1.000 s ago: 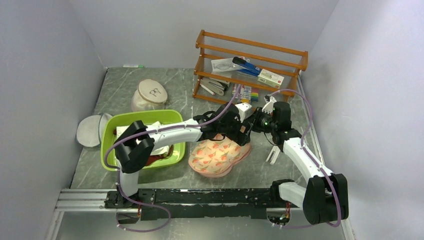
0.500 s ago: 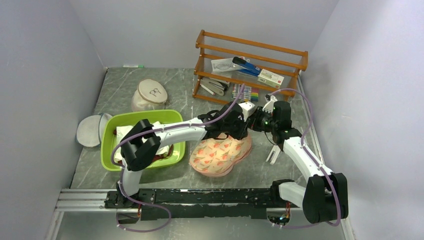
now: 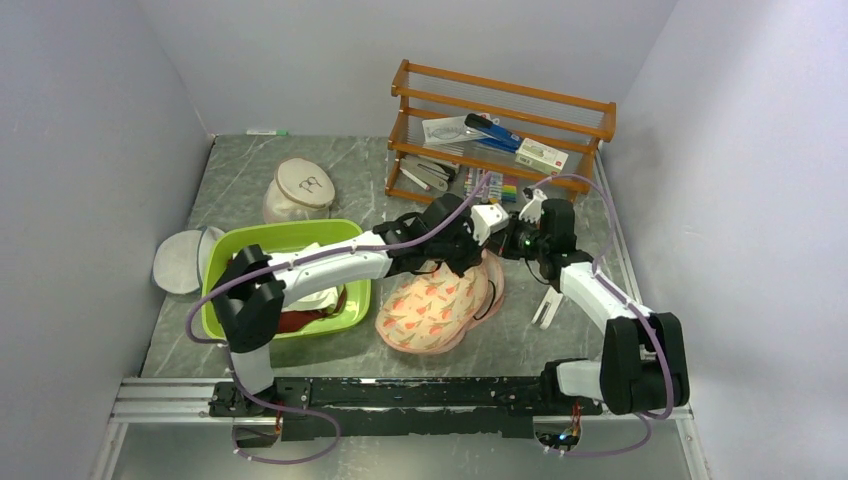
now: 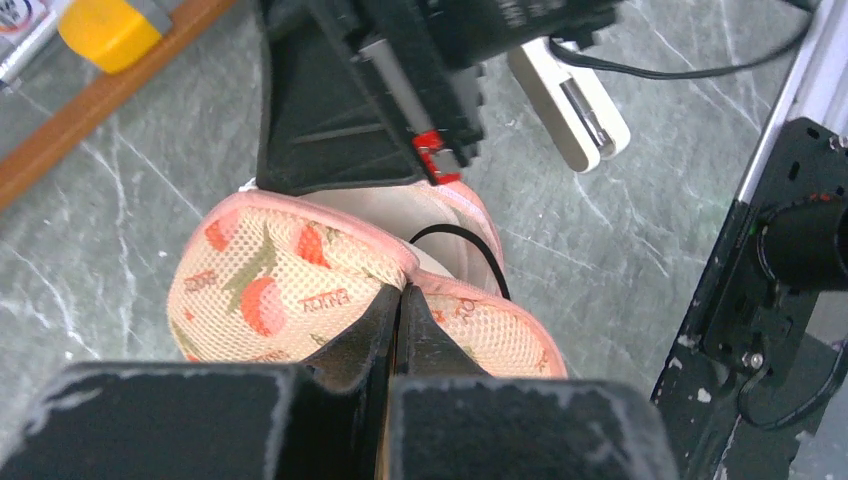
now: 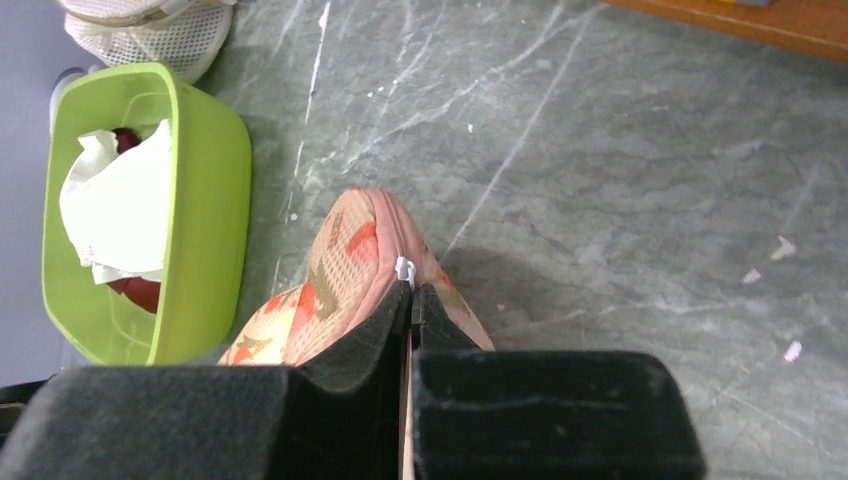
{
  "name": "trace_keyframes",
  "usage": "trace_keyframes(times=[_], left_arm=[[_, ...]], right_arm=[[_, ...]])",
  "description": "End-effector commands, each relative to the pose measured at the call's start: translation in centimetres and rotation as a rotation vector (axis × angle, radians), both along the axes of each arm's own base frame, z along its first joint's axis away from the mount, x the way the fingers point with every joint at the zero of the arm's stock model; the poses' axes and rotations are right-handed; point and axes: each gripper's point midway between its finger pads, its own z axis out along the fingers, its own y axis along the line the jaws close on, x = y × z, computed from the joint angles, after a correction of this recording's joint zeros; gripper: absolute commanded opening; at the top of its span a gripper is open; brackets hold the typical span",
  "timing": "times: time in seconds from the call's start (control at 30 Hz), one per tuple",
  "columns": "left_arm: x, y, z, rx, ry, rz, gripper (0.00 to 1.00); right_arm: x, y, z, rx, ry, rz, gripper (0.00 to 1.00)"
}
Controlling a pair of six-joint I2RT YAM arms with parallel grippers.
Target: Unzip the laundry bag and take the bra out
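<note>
The peach-pink laundry bag (image 3: 432,308) with red-orange prints lies on the grey table right of the basin, its far end raised. My left gripper (image 4: 400,292) is shut on the top layer's pink rim. My right gripper (image 5: 412,288) is shut on the bag's edge just below the white zipper pull (image 5: 404,269). In the top view the two grippers, left (image 3: 478,262) and right (image 3: 505,248), meet over the bag's far end. The seam gapes there, showing a pale lining (image 4: 400,205) and a thin black strap loop (image 4: 478,248). The rest of the bra is hidden inside.
A green basin (image 3: 215,290) holding white and red cloth stands left of the bag. Behind are a round white mesh bag (image 3: 300,188), a flat grey-white disc bag (image 3: 180,262) and a wooden rack (image 3: 500,130). A white stapler-like item (image 3: 546,308) lies right of the bag.
My left gripper has gone from open to shut on the bag's rim. The bag's far end has lifted and gaped open, and the black loop now shows. My right arm has shifted slightly.
</note>
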Motion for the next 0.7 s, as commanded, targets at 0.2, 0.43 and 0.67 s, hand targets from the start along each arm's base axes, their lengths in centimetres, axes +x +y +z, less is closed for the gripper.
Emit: trace_keyframes(times=[0.2,0.43,0.67], left_arm=[[-2.3,-1.1,6.3,-0.083,-0.107,-0.18,0.07],[-2.0,0.6,8.3,-0.15,-0.106,-0.158,0.07],[1.7,4.1,10.3,-0.277,0.062,-0.067,0.07]], right_arm=[[3.8,0.6,1.5,0.051,-0.136,-0.004,0.0],[4.6,-0.9,0.4,0.04,-0.096,-0.089,0.0],[2.8,-1.4,0.0,-0.007,-0.062,-0.068,0.0]])
